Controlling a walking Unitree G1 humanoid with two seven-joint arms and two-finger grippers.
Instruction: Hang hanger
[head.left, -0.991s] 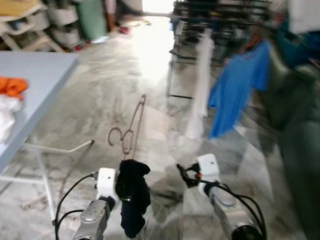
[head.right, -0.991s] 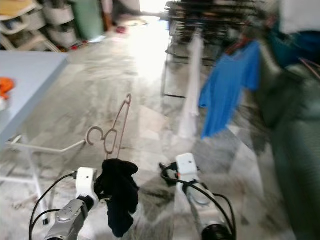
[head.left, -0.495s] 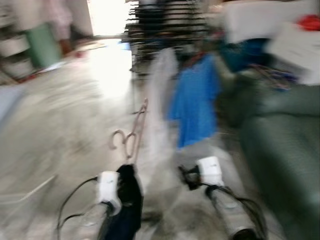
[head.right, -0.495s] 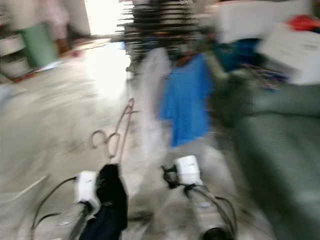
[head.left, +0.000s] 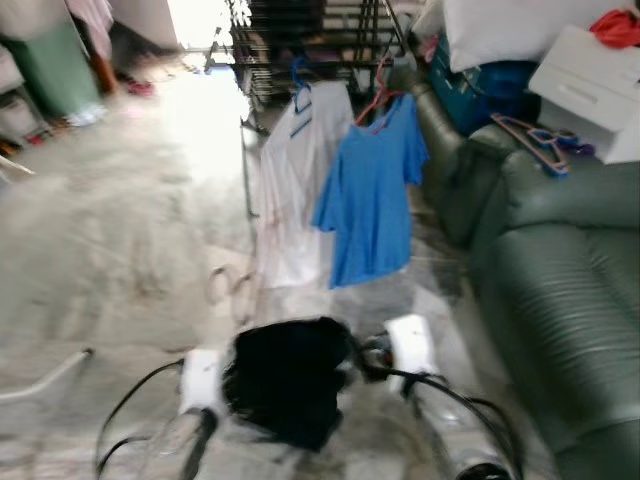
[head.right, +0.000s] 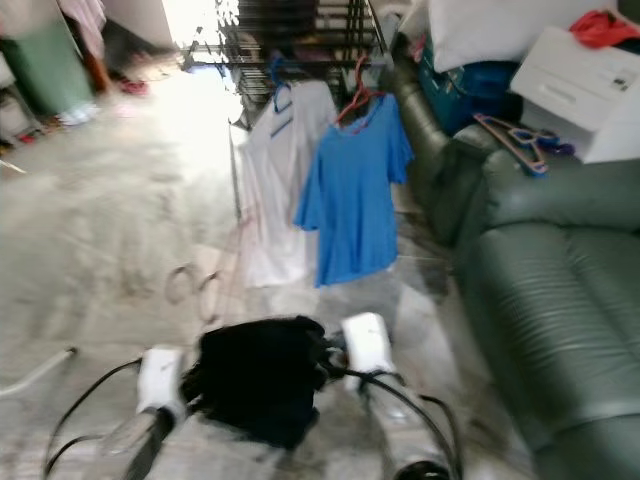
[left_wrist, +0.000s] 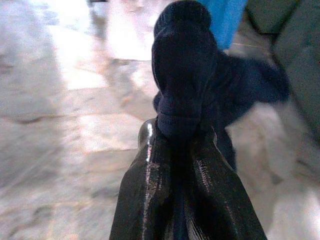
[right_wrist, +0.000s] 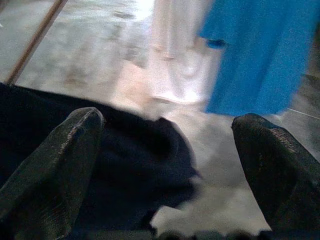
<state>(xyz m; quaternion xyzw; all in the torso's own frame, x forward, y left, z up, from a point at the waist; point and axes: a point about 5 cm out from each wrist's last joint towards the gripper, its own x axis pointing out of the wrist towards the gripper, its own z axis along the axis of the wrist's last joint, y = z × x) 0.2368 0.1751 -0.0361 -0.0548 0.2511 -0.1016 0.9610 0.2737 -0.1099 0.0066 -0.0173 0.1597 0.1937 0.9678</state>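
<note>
Nearest you, your left gripper (left_wrist: 180, 150) is clamped on a dark garment (head.left: 290, 380), carried low between the arms so it travels with you. Your right gripper (right_wrist: 165, 165) is spread wide, empty, just beside that cloth. A thin, blurred wire hanger (head.left: 232, 287) shows past the garment. Beyond, a white shirt (head.left: 295, 190) and blue T-shirt (head.left: 372, 195) hang on the drying rack (head.left: 300, 40), likely your destination, with the green sofa (head.left: 570, 290) alongside.
</note>
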